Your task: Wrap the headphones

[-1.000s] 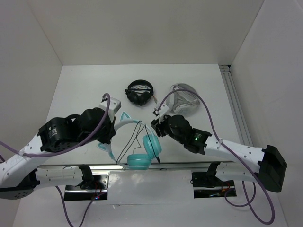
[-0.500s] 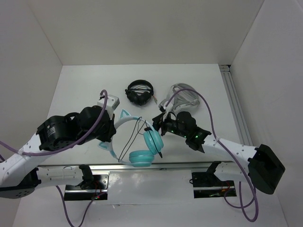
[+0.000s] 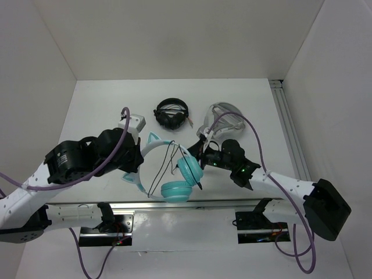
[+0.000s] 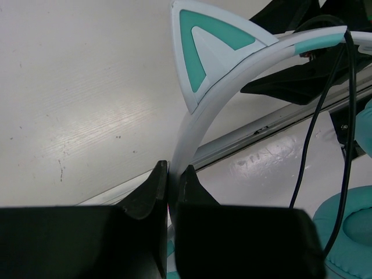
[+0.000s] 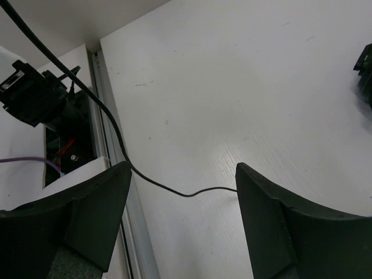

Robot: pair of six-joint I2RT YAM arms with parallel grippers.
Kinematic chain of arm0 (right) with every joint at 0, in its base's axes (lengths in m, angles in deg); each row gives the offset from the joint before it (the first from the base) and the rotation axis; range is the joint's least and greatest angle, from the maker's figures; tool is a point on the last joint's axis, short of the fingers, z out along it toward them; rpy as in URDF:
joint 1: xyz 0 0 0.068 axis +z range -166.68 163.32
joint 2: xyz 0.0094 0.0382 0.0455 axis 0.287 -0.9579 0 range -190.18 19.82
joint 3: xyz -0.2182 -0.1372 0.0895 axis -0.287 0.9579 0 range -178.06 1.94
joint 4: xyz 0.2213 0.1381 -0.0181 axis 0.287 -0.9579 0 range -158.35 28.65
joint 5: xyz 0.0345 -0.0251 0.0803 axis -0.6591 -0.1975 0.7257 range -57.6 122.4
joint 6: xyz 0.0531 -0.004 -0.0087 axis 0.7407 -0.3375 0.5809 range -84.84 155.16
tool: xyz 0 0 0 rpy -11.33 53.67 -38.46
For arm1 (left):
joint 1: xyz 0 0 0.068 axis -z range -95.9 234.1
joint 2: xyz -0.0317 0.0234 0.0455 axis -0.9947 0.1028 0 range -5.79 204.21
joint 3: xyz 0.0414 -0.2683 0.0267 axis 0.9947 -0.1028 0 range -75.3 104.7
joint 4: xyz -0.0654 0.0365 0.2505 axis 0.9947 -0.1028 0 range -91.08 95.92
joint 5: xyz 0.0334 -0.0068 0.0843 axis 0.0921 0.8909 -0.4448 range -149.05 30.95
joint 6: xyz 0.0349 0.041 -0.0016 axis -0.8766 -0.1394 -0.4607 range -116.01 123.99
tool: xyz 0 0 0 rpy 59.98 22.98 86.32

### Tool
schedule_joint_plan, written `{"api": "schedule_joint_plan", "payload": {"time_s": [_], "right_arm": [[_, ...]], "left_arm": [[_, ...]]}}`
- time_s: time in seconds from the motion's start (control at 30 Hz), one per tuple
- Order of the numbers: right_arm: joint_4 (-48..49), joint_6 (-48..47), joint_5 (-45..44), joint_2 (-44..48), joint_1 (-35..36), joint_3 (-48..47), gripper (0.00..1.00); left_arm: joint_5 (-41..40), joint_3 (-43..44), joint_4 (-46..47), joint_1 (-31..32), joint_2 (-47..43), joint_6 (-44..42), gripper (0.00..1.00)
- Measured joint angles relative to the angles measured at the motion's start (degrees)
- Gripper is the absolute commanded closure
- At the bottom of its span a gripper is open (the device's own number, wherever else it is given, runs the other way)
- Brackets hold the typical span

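Observation:
The teal headphones (image 3: 189, 169) are held up near the table's front edge, with both ear cups hanging right of the pale headband (image 3: 152, 151). My left gripper (image 3: 137, 167) is shut on the headband (image 4: 200, 104) just below a cat ear (image 4: 209, 43). The thin dark cable (image 3: 164, 168) loops across the band and hangs down (image 4: 343, 110). My right gripper (image 3: 196, 152) is open beside the upper ear cup. In the right wrist view the cable (image 5: 174, 189) runs across the gap between the open fingers (image 5: 99, 209), touching neither that I can see.
Small black headphones (image 3: 171, 114) and a grey round case (image 3: 224, 119) lie at the back middle. A small white box (image 3: 132, 123) sits on the left arm's wrist. A metal rail (image 3: 289, 128) runs along the right side, another along the front edge (image 3: 232, 203).
The ear cups have swung up and to the right. My right gripper has shifted left and turned toward the upper cup. My left gripper keeps its hold on the headband.

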Motion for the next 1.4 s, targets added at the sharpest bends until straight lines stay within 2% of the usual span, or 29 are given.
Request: {"api": "schedule_joint_plan", "payload": {"time_s": [0.27,0.47,0.8,0.87,0.9,0.93,0.97,1.03,1.07,1.1,1.17,1.4], "right_arm": [[4.1,0.0,5.4,-8.2,1.3,0.2,0.2],[7.1,0.3,5.3,-12.9,4.6,0.8,0.2],[10.1,-1.6,-5.2,-19.7,5.7,0.3,0.2],[11.0,-2.0,-6.5,-21.3,5.7,0.0,0.23],[11.5,-2.1,-6.6,-22.4,5.7,-0.3,0.26],[11.8,-2.2,-6.7,-23.5,5.7,-0.6,0.34],[12.3,-2.4,-6.6,-24.8,5.7,-0.9,0.52],[13.6,-2.3,-6.3,-27.5,5.7,-1.6,0.67],[14.2,-2.1,-5.9,-28.9,5.7,-1.8,0.79],[14.8,-1.9,-5.6,-30.0,5.7,-1.9,0.97],[15.2,-1.4,-5.2,-31.3,5.7,-1.8,1.0],[21.5,1.2,-7.0,-30.9,7.5,1.4,1.0]], "left_arm": [[0.0,3.1,0.0,0.0,0.0,0.3,1.0],[1.0,3.7,0.0,0.0,0.0,1.2,1.0],[1.6,4.7,0.0,0.0,-0.1,1.6,1.0],[1.6,5.3,0.0,0.0,-0.1,1.6,1.0],[1.6,5.5,0.1,0.0,-0.1,1.7,1.0],[1.7,5.7,0.2,0.0,-0.2,1.7,1.0],[1.7,5.7,0.4,0.0,-0.2,1.7,1.0],[1.7,5.7,0.5,0.0,-0.2,1.8,1.0],[1.7,5.7,0.5,0.0,-0.2,1.9,1.0],[1.5,5.7,0.5,0.0,-0.2,2.2,1.0],[0.7,5.7,0.5,0.0,-0.3,3.3,1.0],[-5.2,5.4,0.4,0.0,-2.3,9.4,1.0]]}}
